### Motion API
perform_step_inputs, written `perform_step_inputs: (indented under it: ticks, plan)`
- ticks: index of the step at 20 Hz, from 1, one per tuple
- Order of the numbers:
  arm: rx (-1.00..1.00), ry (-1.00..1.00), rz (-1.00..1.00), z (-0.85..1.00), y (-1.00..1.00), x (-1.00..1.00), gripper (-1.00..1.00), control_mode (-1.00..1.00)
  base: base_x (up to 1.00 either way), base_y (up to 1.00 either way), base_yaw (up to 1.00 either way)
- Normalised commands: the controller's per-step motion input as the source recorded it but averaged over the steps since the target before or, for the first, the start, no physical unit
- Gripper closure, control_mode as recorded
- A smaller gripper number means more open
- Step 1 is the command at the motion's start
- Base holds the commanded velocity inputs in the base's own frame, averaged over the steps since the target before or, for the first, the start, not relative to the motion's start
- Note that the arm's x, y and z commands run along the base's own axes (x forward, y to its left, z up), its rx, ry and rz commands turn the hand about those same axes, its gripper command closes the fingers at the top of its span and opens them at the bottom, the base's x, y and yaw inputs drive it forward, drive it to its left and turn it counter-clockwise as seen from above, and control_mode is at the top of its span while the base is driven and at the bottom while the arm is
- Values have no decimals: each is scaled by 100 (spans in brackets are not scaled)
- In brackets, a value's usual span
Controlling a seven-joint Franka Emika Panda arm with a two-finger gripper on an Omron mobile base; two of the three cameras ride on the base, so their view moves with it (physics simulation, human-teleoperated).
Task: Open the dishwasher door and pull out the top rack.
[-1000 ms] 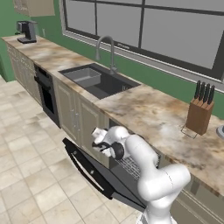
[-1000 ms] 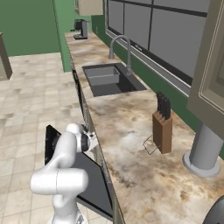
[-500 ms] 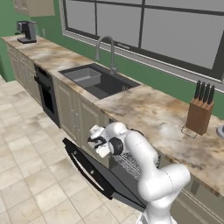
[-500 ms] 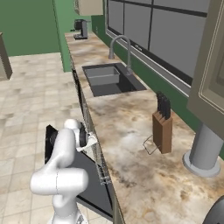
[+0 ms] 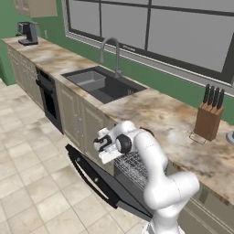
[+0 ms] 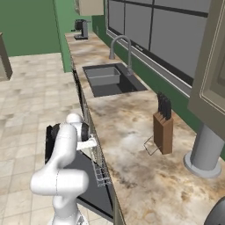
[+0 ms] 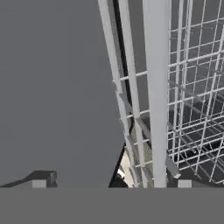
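The dishwasher door [image 5: 119,191] hangs open, tilted down toward the floor, with its black bar handle [image 5: 93,179] along the outer edge. The same door [image 6: 86,180] lies dark beside the arm in the right base view. The top rack [image 5: 132,165], a silvery wire basket, sticks a little way out from under the counter above the door; its front edge [image 6: 100,172] is a thin wire strip. My gripper [image 5: 106,147] is at the rack's front left corner, open. In the hand view the rack's thick upright bar [image 7: 155,87] stands between the spread fingertips [image 7: 43,178], untouched.
The marbled counter [image 5: 171,123] overhangs the rack, with the sink [image 5: 98,83] and faucet [image 5: 109,50] to the left and a knife block [image 5: 208,119] to the right. A black oven front [image 5: 48,98] and beige cabinet doors [image 5: 75,114] flank the open door. The tiled floor [image 5: 32,183] lies in front.
The hand has shifted only slightly at the rack's front corner. The jaws have stayed open, and the door looks unmoved, but the rack has slid further out.
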Motion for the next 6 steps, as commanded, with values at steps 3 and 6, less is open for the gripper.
perform_step_inputs:
  ticks: [3,6]
  plan:
    - [28,0,0,-14,2,-43,-100,-100,0,0,0]
    - [20,0,0,-13,10,-42,-100,-100,0,0,0]
